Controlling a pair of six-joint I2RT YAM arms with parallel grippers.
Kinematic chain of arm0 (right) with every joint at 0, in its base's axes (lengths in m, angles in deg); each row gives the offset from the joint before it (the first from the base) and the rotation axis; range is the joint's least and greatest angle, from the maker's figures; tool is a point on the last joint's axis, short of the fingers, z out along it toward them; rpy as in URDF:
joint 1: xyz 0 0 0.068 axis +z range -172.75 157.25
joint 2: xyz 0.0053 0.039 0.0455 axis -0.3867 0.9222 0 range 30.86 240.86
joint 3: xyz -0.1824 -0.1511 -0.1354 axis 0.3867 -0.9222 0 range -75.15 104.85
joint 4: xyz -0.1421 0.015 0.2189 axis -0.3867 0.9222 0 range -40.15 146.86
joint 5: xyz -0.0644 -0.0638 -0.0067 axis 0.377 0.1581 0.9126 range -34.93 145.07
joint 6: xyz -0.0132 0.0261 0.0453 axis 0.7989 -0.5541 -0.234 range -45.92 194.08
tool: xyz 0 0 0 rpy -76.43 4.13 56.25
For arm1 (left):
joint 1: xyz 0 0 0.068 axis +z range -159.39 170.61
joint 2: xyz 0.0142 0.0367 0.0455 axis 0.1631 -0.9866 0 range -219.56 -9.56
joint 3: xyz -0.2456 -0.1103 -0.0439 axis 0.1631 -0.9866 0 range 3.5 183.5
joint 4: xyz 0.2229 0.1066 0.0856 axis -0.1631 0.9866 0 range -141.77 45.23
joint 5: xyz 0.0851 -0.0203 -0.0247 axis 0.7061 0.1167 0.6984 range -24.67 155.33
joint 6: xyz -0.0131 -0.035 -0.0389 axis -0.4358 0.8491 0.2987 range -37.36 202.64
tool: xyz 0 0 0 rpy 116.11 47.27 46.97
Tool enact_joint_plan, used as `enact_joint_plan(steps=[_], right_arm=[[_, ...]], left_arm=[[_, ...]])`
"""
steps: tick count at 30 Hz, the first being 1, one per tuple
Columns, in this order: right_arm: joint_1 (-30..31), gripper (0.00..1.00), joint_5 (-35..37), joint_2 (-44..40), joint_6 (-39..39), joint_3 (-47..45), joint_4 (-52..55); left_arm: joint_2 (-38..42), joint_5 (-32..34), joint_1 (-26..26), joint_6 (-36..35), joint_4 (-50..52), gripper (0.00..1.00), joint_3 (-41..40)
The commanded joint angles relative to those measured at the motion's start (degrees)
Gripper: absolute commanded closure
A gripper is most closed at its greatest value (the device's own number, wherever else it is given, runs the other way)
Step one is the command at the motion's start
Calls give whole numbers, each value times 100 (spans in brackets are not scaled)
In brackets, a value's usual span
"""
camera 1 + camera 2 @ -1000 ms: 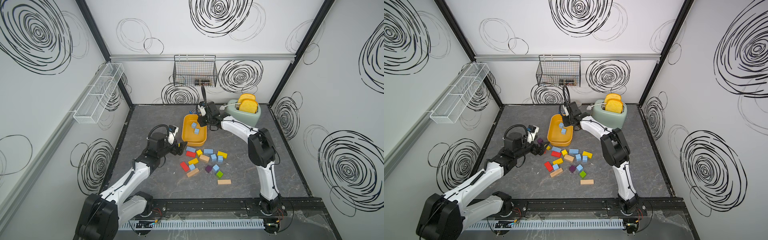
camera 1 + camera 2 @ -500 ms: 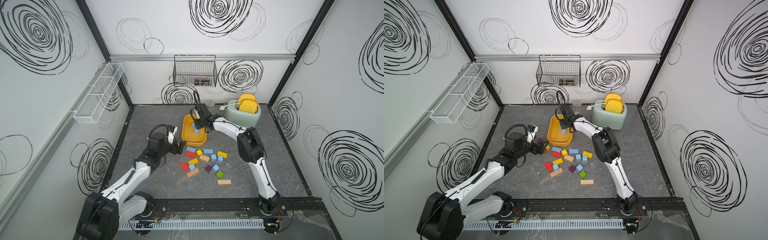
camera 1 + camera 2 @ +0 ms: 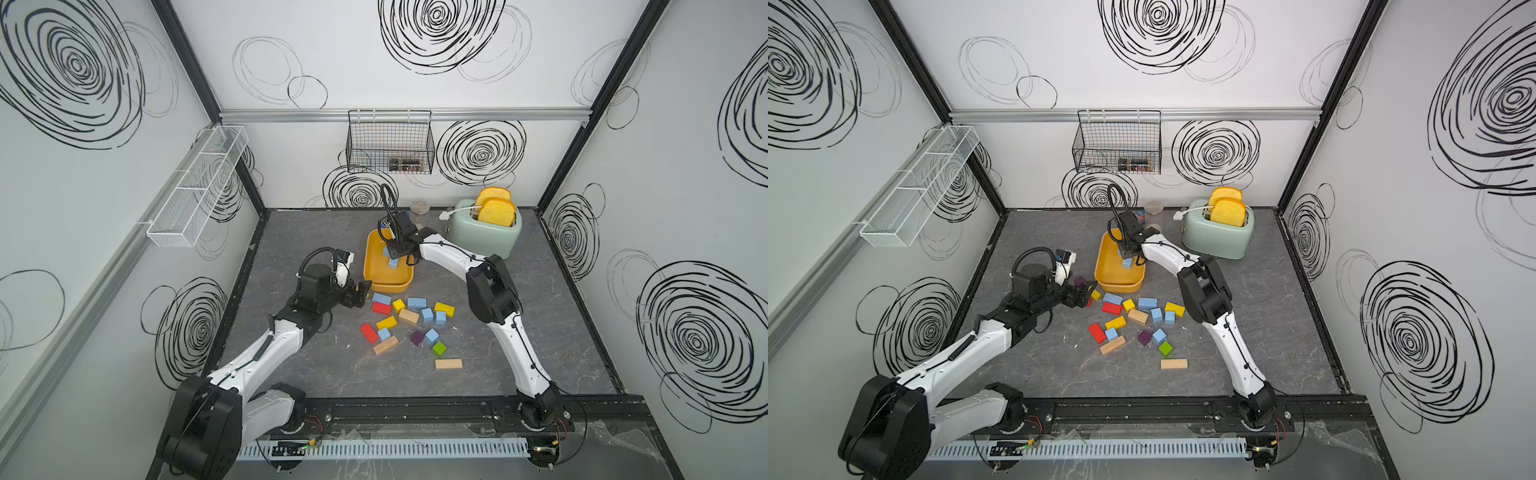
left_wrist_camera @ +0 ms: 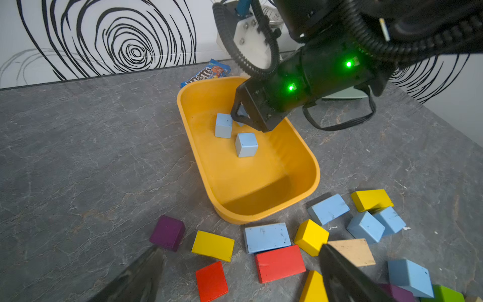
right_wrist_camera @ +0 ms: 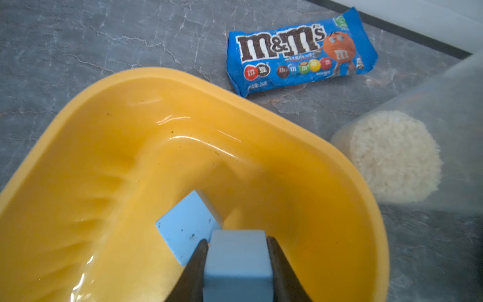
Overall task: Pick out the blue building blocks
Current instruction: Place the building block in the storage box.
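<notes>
My right gripper (image 5: 236, 240) is pinched narrow on a blue cube (image 5: 237, 264), low inside the yellow tray (image 5: 78, 109). In the right wrist view another blue block (image 5: 183, 230) lies on the tray floor just beyond it, and the candy packet (image 5: 300, 52) sits outside the rim. In the left wrist view my left gripper (image 4: 239, 249) stands wide and empty over the mixed pile, with a blue brick (image 4: 266, 236) just ahead of it near the tray. In both top views six loose blue blocks (image 3: 417, 302) lie on the table (image 3: 540, 332) near the tray. I judge this to be the drop-off step. Next I must part the right jaws and lift clear of the rim, then bring the left hand down squarely on that brick.
</notes>
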Motion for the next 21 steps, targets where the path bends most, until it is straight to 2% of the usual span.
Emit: enact_joint_plan(steps=[1,14,21], right_arm=[[35,75,100,138,-20,255,278],[70,63,-67,-16,-75,280,330],[96,51,-51,-148,-116,269,304]], left_arm=[[-6,-40,56,91,-317,4,-14],[88,31,56,96,-186,4,-13],[188,4,56,93,-160,4,-16]])
